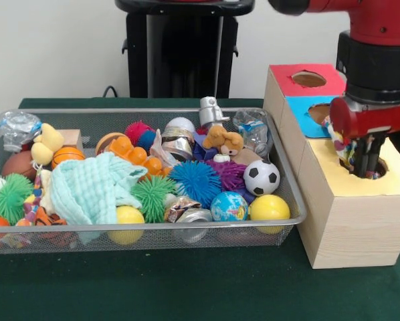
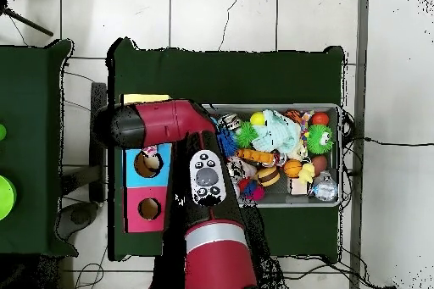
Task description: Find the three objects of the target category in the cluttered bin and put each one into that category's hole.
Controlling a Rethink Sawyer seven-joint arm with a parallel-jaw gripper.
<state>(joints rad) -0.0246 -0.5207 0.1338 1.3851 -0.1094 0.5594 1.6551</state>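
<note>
The bin (image 1: 146,112) is a wide wire-mesh tray on the green table, left of the box. It is full of toys: a soccer ball (image 1: 261,177), a yellow ball (image 1: 269,208), a blue spiky ball (image 1: 195,182), a mint cloth (image 1: 93,187) and a teddy bear (image 1: 225,140). A wooden box has a red hole (image 1: 308,79), a blue hole (image 1: 318,110) and a yellow hole (image 1: 382,170). My gripper (image 1: 368,164) hangs at the yellow hole, shut on a multicoloured toy (image 1: 340,144). In the overhead view the arm (image 2: 169,125) hides the gripper; the bin (image 2: 280,107) lies to its right.
The black pedestal (image 1: 183,47) stands behind the bin. In the overhead view the box's blue section (image 2: 148,164) and red section (image 2: 148,209) show beside the arm. A second green table (image 2: 30,146) stands at the left. A strip of green table (image 1: 153,287) runs in front of the bin.
</note>
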